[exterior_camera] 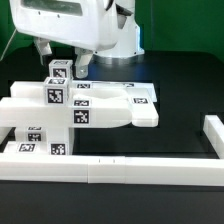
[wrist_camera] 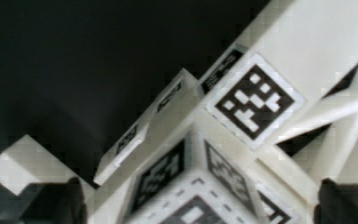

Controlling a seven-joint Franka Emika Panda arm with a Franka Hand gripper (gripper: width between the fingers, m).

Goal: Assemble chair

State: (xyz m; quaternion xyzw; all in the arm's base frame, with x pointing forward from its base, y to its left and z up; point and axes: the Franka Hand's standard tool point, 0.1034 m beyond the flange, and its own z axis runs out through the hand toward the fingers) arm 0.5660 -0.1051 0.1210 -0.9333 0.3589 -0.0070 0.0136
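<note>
Nearest to the camera, a long white border rail [exterior_camera: 120, 168] runs across the front of the black table [exterior_camera: 190, 85], and a short rail [exterior_camera: 212, 135] turns away from it at the exterior view's right. Just behind the front rail, at the exterior view's left, stands the chair [exterior_camera: 75, 105], already partly joined: several white blocks with black-and-white tags sit together as one stepped body, and a flat panel [exterior_camera: 125, 103] reaches out from it toward the exterior view's right. I judge that the work is somewhere in the middle; some parts are clearly connected, but the shape is not yet a complete chair, and I cannot tell which pieces are missing. Its long axis lies roughly left to right in the exterior view, with the flat panel end pointing right and a tagged upright block [exterior_camera: 57, 72] rising at the far left. Farther back, the gripper [exterior_camera: 62, 62] hangs just over this upright block with its jaws wide apart, holding nothing. In the wrist view, tagged faces of the chair [wrist_camera: 247, 95] fill the right and lower part of the picture.
</note>
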